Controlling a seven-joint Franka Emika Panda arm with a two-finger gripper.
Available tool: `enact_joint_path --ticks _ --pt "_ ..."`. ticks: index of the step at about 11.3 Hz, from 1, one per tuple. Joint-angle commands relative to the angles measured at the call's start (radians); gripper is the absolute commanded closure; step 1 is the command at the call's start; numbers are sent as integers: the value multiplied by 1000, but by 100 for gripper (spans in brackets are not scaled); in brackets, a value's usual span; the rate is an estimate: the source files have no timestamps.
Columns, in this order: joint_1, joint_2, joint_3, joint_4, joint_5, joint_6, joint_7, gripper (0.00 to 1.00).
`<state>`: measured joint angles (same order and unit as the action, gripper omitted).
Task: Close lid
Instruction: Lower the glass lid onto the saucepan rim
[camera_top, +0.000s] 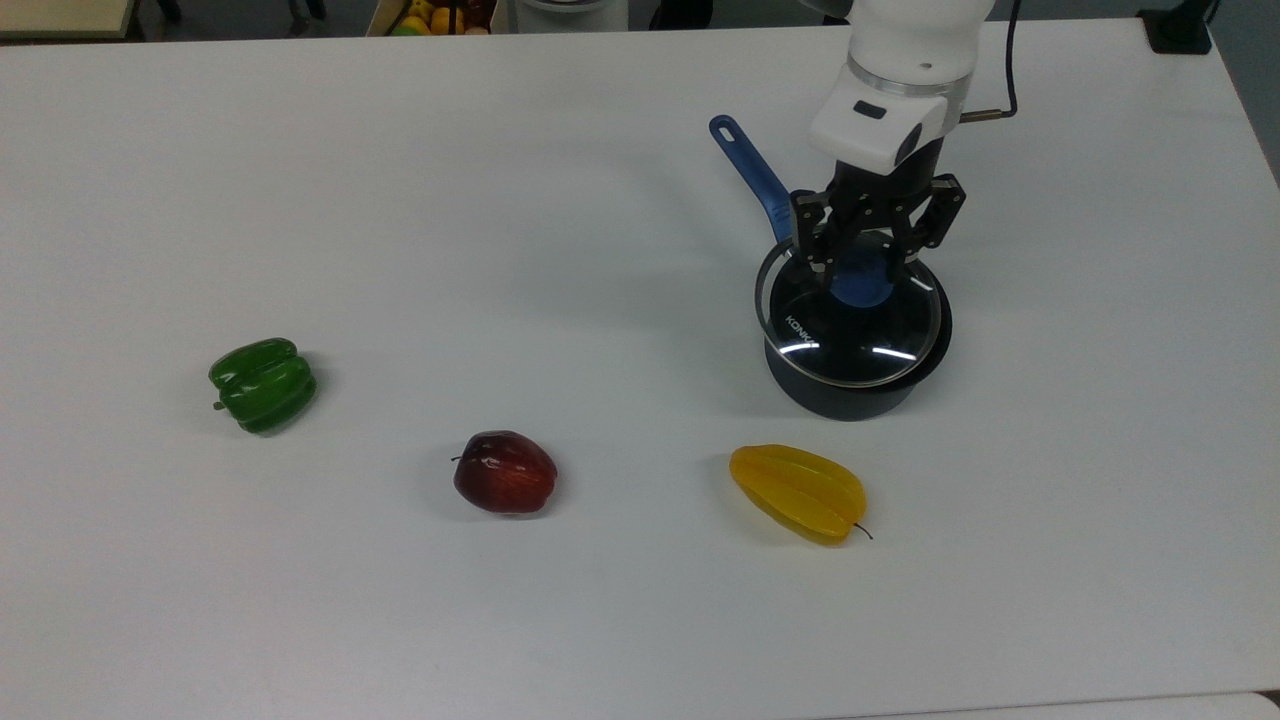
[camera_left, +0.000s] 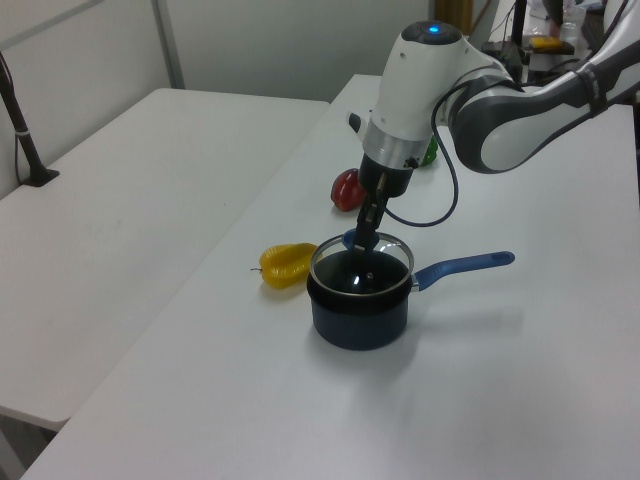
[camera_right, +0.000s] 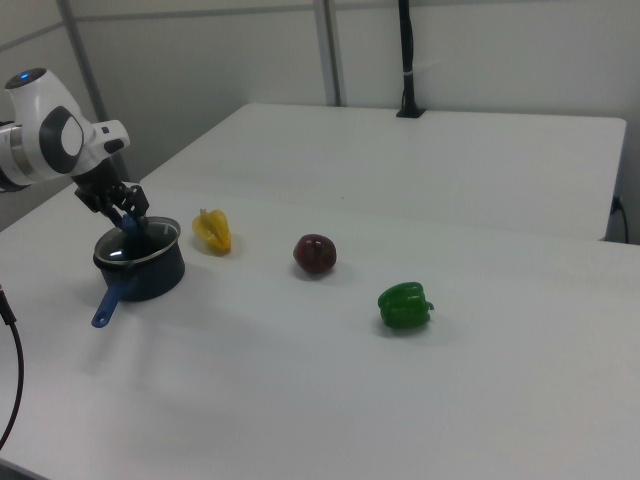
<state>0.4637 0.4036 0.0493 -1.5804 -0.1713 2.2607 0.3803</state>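
Our black two-finger gripper (camera_top: 863, 262) pinches the blue knob of the round clear glass lid (camera_top: 850, 322), which hangs slightly toward the top view's left over the dark blue saucepan (camera_top: 860, 395), so we judge that releasing now might seat it crooked

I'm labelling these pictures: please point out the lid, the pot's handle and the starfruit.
lid (camera_top: 850, 340): top view, on the glass below the knob.
pot's handle (camera_top: 745, 165): top view, mid-handle.
starfruit (camera_top: 798, 492): top view, middle of its yellow body.
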Motion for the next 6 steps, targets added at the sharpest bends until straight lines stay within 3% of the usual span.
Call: enact_joint_path --ticks 1,6 --pt "39 15 -11 22 -30 -7 37 56" --pt "38 20 -11 20 -30 19 39 56"
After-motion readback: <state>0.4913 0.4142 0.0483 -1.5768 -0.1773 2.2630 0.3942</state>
